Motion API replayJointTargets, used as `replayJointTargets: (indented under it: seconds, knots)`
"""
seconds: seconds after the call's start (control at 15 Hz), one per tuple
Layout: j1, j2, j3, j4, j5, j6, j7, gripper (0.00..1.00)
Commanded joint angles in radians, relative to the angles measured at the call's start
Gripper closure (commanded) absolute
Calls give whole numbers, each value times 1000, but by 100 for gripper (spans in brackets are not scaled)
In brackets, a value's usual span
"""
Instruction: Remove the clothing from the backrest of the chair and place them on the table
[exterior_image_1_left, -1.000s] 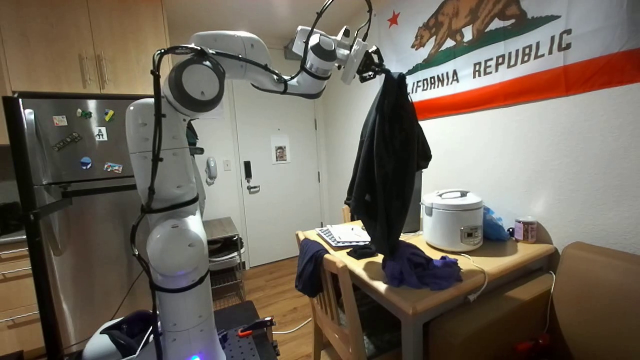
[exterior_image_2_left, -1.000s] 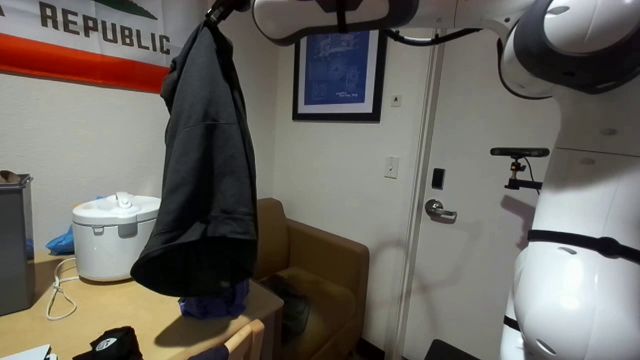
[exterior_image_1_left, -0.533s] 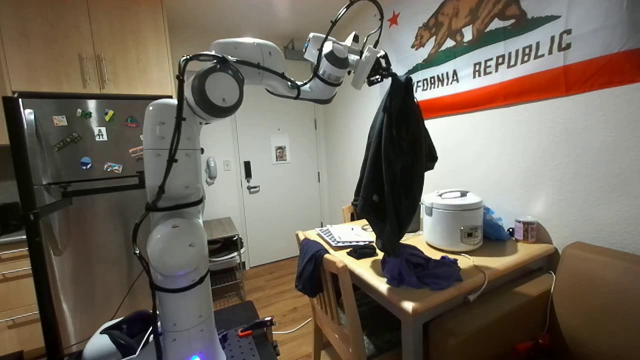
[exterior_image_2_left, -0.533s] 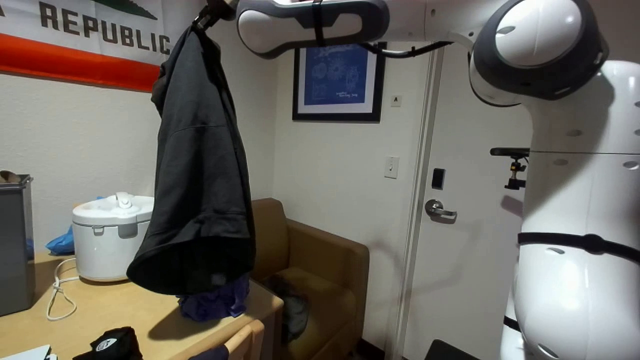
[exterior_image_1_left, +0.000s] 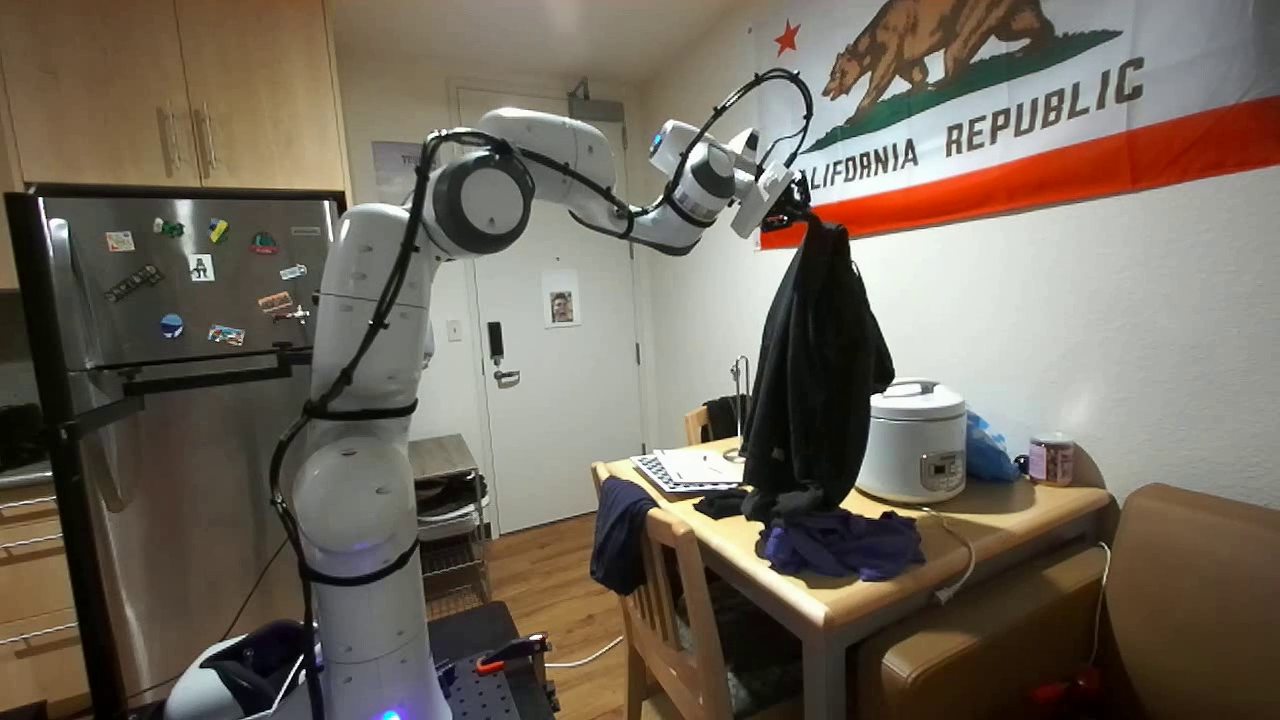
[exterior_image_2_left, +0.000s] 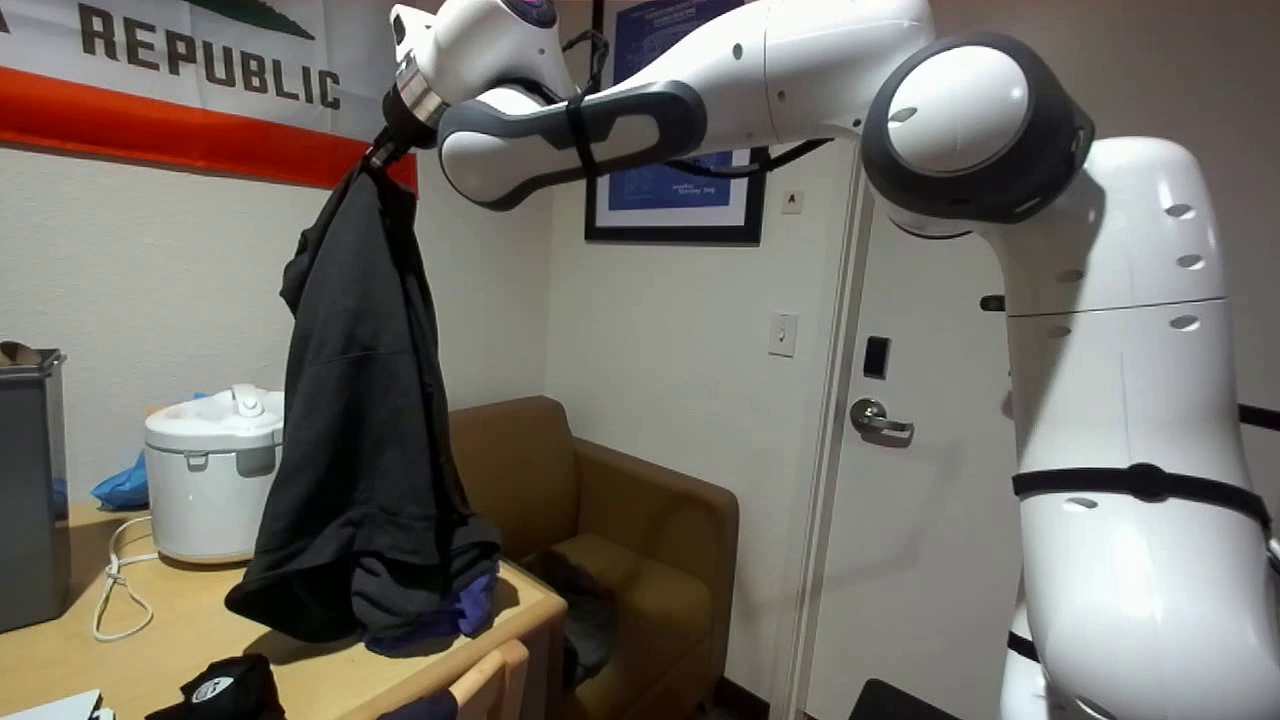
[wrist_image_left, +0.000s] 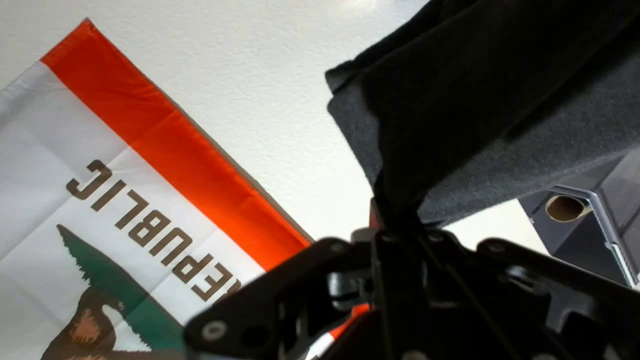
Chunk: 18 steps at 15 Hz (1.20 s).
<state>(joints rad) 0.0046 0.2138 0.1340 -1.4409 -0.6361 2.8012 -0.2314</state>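
The black jacket (exterior_image_1_left: 815, 370) hangs from the pincer (exterior_image_2_left: 378, 156) over the tabletop (exterior_image_1_left: 1020, 520). The pincer is pinching the top of the jacket tight, and in the wrist view the dark cloth narrows down to its tips. The jacket is long and droopy, and its low end bunches up on a purple cloth (exterior_image_1_left: 850, 548) that lies on the tabletop. I can't tell if the rest of its bottom edge touches the wood. In both exterior views it hides part of a white rice cooker (exterior_image_1_left: 912, 450). A blue bag (exterior_image_1_left: 988, 452) and a small jar (exterior_image_1_left: 1052, 462) sit near the rice cooker. A dark blue cloth (exterior_image_1_left: 622, 535) hangs over the back of the wooden chair (exterior_image_1_left: 706, 610), and the chair stands close to the tabletop. Some papers (exterior_image_1_left: 697, 466) lie on the tabletop too, and just beside them is a small black thing (exterior_image_2_left: 245, 690) with a round white patch. A big flag (exterior_image_1_left: 1050, 125) with a bear on it is up on the wall.
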Motion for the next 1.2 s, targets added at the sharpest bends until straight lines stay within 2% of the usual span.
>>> replayJointTargets:
  seconds: [0.0, 0.13, 0.2, 0.47, 0.87, 0.93, 1.13]
  knots:
    - [-27, -17, 6, -45, 46, 39, -13, 99]
    - [-35, -25, 12, -73, 81, 37, -22, 99]
    - [2, -29, -31, -86, 124, 32, -41, 99]
    - [9, -35, -47, -150, 212, 27, -49, 99]
    - [4, -37, -25, -251, 377, 22, -95, 99]
    - [-17, -37, 0, -265, 393, 18, -108, 99]
    - [-23, -38, 20, -305, 457, 16, -137, 99]
